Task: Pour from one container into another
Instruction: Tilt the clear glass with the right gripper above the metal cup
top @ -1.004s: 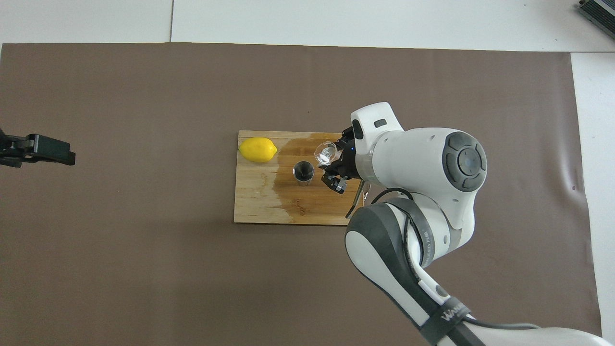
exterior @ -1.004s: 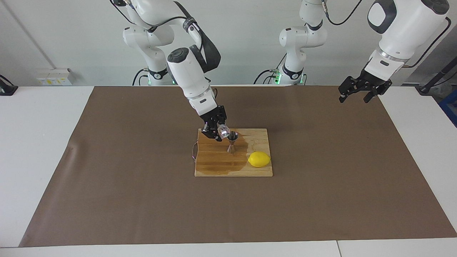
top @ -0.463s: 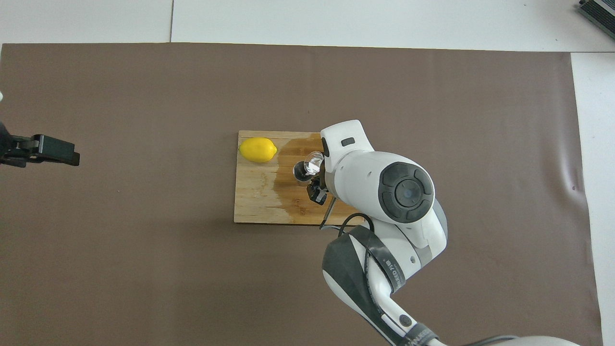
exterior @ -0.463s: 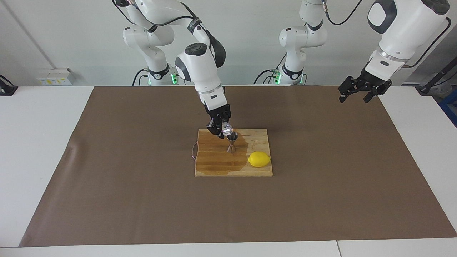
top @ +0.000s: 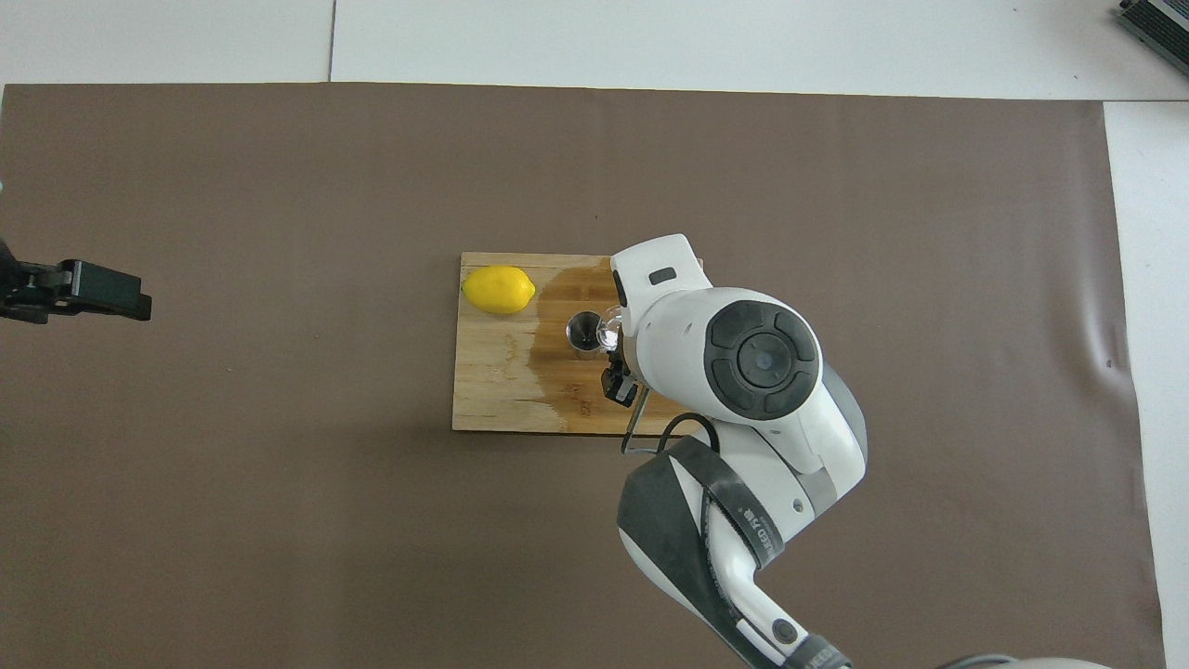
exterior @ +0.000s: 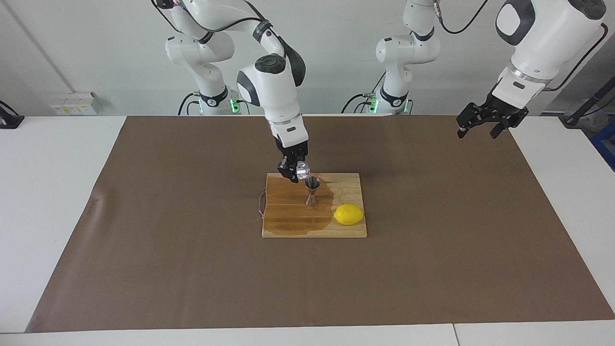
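Observation:
The silver hourglass jigger (exterior: 313,191) stands upright on the wooden cutting board (exterior: 288,226), within a dark wet patch. My right gripper (exterior: 295,173) is shut on the small clear glass cup (exterior: 302,168) and holds it in the air just above the jigger's rim, on the side toward the right arm's end. In the overhead view the jigger (top: 585,333) shows beside the cup (top: 608,327), and my right arm hides most of the gripper. My left gripper (exterior: 482,127) waits open in the air at the left arm's end of the table, also in the overhead view (top: 84,290).
A yellow lemon (exterior: 349,214) lies on the board's corner farther from the robots, toward the left arm's end, also in the overhead view (top: 499,289). A thin wire (exterior: 262,202) hangs at the board's edge toward the right arm's end. A brown mat (exterior: 192,269) covers the table.
My right wrist has turned. The cup has gone from tilted at the jigger's rim to slightly back toward the robots. The left arm has not moved.

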Robot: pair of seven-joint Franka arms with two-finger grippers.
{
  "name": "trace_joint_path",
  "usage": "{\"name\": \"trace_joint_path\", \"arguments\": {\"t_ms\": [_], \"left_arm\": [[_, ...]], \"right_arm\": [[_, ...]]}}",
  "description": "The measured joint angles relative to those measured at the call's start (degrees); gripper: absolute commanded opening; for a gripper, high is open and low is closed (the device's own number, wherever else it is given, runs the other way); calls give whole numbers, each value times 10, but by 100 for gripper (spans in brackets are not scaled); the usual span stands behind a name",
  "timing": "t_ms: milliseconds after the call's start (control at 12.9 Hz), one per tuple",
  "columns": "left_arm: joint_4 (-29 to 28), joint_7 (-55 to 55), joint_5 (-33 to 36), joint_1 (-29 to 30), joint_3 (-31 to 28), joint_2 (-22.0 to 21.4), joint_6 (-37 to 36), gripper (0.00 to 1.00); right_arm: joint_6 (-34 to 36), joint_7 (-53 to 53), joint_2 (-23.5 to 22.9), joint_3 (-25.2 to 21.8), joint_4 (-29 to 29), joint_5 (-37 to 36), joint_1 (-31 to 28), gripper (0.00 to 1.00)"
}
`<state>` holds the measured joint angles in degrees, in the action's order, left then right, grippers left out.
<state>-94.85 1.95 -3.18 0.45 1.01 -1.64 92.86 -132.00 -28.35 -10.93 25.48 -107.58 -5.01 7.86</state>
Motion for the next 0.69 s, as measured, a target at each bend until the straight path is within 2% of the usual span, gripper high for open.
{"name": "trace_joint_path", "arguments": {"t_ms": [695], "left_arm": [[0,0,0,0,0,0,0,100]], "right_arm": [[48,115,-33,12,58,-82,9,14]]}}
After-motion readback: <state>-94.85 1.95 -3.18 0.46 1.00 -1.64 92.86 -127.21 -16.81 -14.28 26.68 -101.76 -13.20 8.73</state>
